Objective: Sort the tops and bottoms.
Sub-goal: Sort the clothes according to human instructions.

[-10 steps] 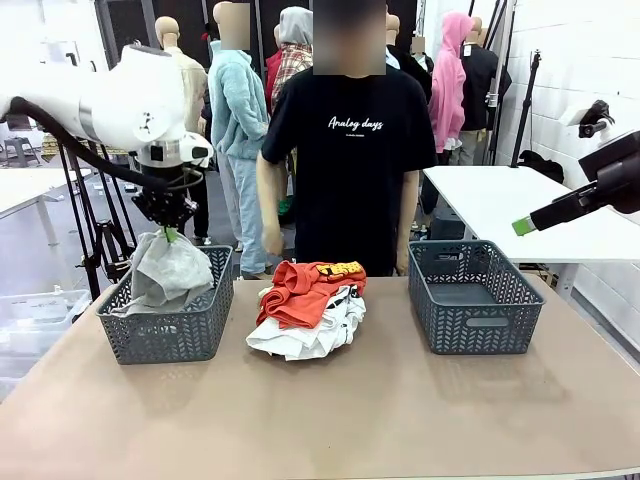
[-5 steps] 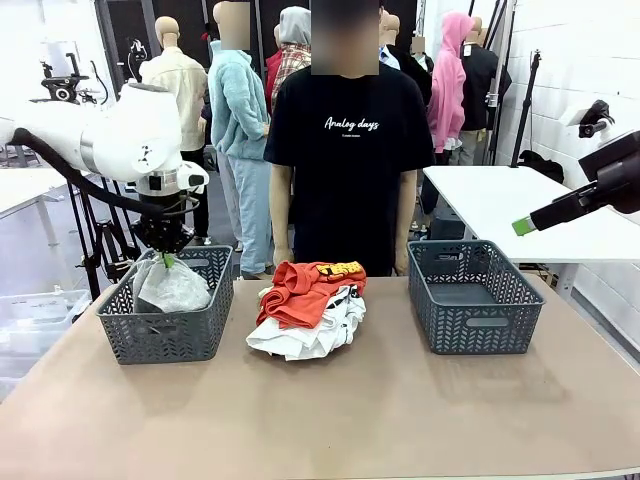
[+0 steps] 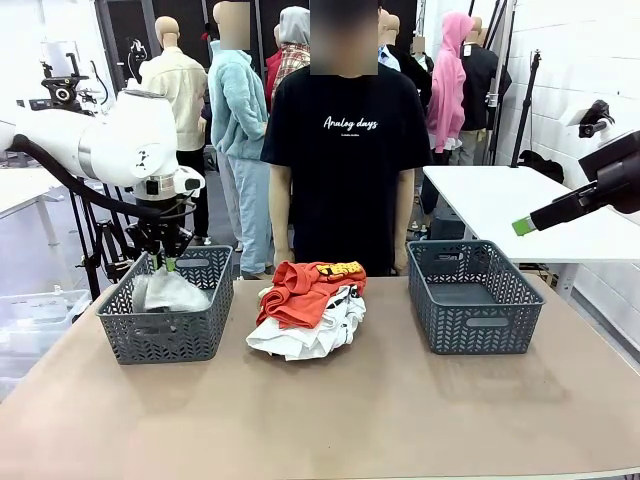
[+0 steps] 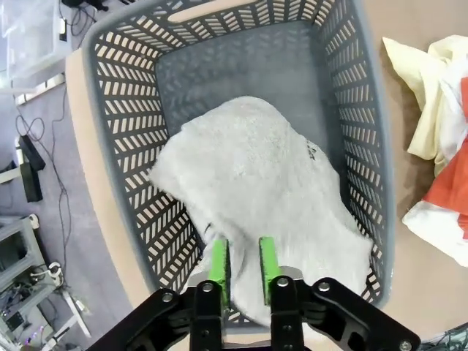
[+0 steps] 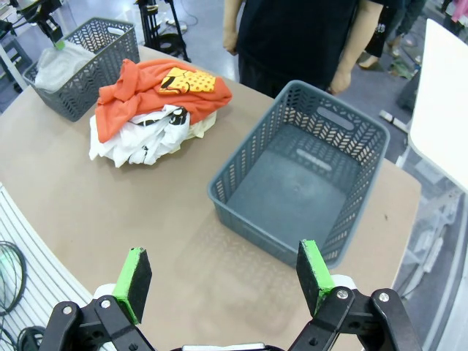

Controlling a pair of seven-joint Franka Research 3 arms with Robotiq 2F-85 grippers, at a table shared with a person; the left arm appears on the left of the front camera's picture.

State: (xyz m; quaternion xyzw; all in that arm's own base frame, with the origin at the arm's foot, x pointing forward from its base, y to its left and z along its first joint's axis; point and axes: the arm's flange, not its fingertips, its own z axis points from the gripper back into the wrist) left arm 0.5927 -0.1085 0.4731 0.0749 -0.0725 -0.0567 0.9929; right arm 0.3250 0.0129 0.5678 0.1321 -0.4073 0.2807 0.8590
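Left gripper (image 4: 242,257) hangs low over the left grey slotted plastic basket (image 4: 124,139). Pincer is narrow: the green pads are slightly apart and we see nothing pinched between them. The light grey soft garment (image 4: 256,175) lies crumpled on the basket floor, bunched toward one wall right under the fingers. We read this basket as the bin for one class of clothing. The cloth sits just below the pads, so we'd want a straight lift. A sideways move risks snagging a fold or clipping the rim.

Right gripper (image 5: 224,272) is parked high off the table's right side, pincer wide, holding nothing. It looks down on the right grey slotted basket (image 5: 307,183), which is bare inside, presumably the bin for the other class.

To sort: the red-orange T-shirt with yellow-black graphic (image 3: 300,285) lies on top of the white T-shirt with black lettering (image 3: 315,335). They are heaped mid-table between the baskets, touching neither. The red-orange one is the accessible layer, so we'd take it first.

Room: the tan tabletop (image 3: 350,420) is open in front of the pile. A person in a black T-shirt (image 3: 345,150) stands close behind it at the far edge, so we'd approach from above.
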